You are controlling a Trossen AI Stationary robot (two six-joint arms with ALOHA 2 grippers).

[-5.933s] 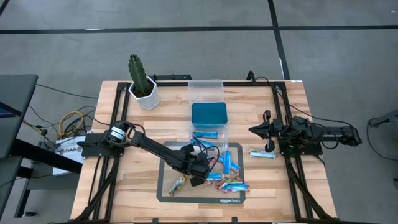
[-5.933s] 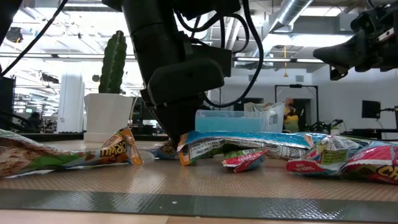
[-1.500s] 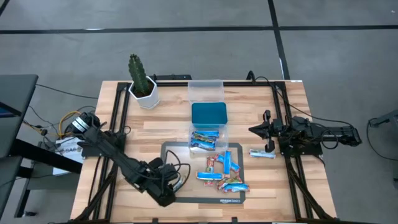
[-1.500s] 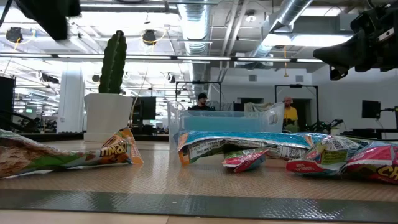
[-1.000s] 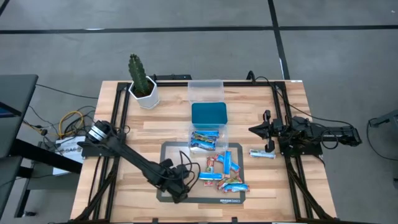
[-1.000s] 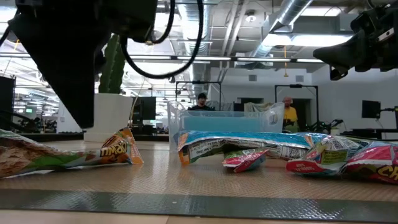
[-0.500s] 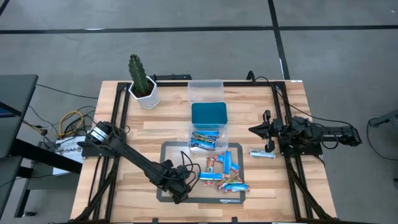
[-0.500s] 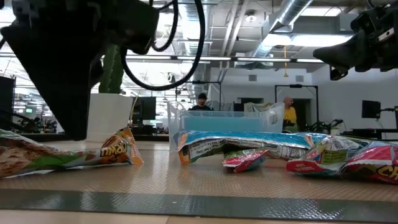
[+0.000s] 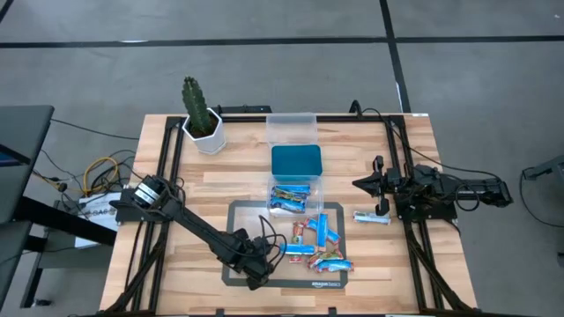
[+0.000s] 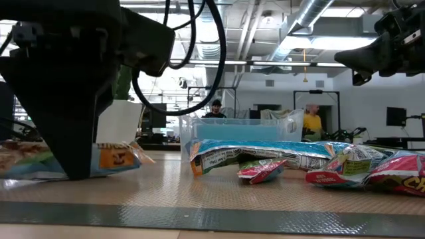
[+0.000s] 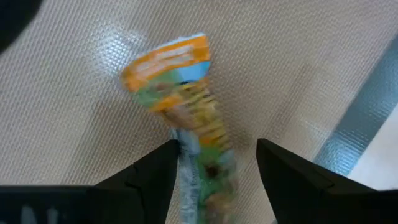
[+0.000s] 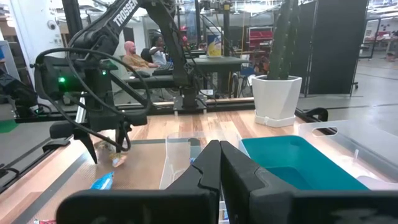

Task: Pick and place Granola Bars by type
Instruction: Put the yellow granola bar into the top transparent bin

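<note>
A green-and-orange granola bar [image 11: 186, 124] lies flat on the dark mat [image 9: 242, 216], near the mat's left front. My left gripper [image 11: 217, 168] points down over it, open, with one finger on each side of the bar's near half. In the high view this gripper [image 9: 256, 266] hides the bar. In the low view it [image 10: 70, 169] covers only the bar's middle. Several blue and red bars [image 9: 317, 245] lie piled on the mat's right part. My right gripper [image 9: 366, 185] hangs shut at the table's right side. My left gripper comes at the green-and-orange bar from above, its fingers across the bar's width. One finger [image 11: 158, 171] stands right against the bar's long edge [image 11: 179, 148]. Whether it touches the edge I cannot tell. The bar lies on the mat.
A clear tub [image 9: 290, 197] with blue bars, a teal tub [image 9: 296, 161] and another clear tub [image 9: 292, 128] stand in a row behind the mat. One blue bar [image 9: 371, 217] lies on the wood at the right. A potted cactus [image 9: 201, 114] stands at the far left.
My left gripper has sunk toward the mat and drifted a little toward the table's right, coming down around the green-and-orange bar. In the low view it now covers the middle of the bar, and the bar's orange end has shifted slightly.
</note>
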